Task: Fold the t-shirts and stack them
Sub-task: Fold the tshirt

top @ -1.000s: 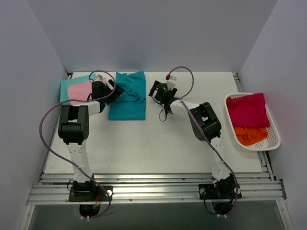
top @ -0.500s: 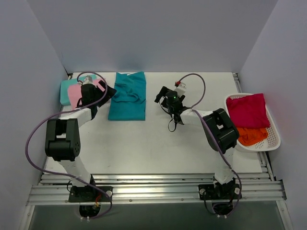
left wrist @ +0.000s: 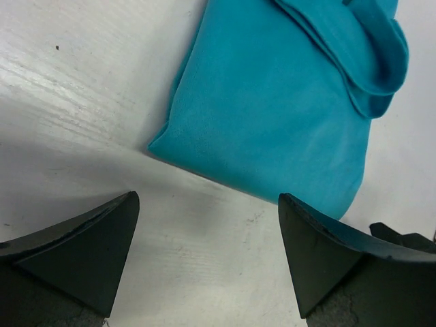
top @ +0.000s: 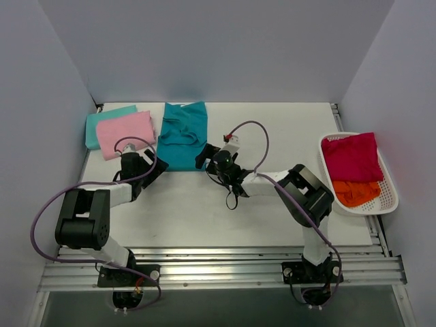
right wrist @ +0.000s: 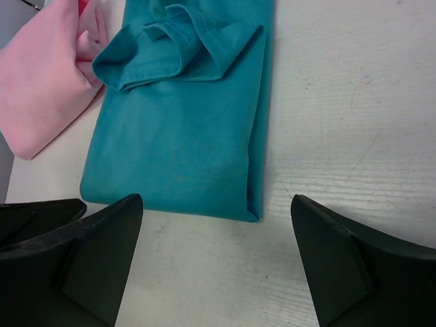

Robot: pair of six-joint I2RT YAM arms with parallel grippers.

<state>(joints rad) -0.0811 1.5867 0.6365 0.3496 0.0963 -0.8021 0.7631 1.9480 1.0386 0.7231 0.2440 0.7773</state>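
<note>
A deep teal t-shirt [top: 181, 136] lies folded lengthwise at the back middle of the table. It also shows in the left wrist view [left wrist: 272, 116] and the right wrist view [right wrist: 177, 150]. A folded pink t-shirt [top: 126, 131] lies on a pale aqua one [top: 102, 121] at the back left. My left gripper [top: 151, 167] is open and empty over bare table just short of the teal shirt's near left corner [left wrist: 208, 225]. My right gripper [top: 203, 158] is open and empty just short of its near right corner [right wrist: 216, 225]. Crimson [top: 351, 157] and orange [top: 355, 192] shirts lie in the basket.
The white lattice basket [top: 390, 199] stands at the table's right edge. Grey walls close in the left, back and right sides. The pink shirt's edge shows at the upper left of the right wrist view [right wrist: 41, 95].
My left gripper has come off the pink stack and moved nearer, to the teal shirt's near left corner. My right gripper has moved left from mid-table to its near right corner.
</note>
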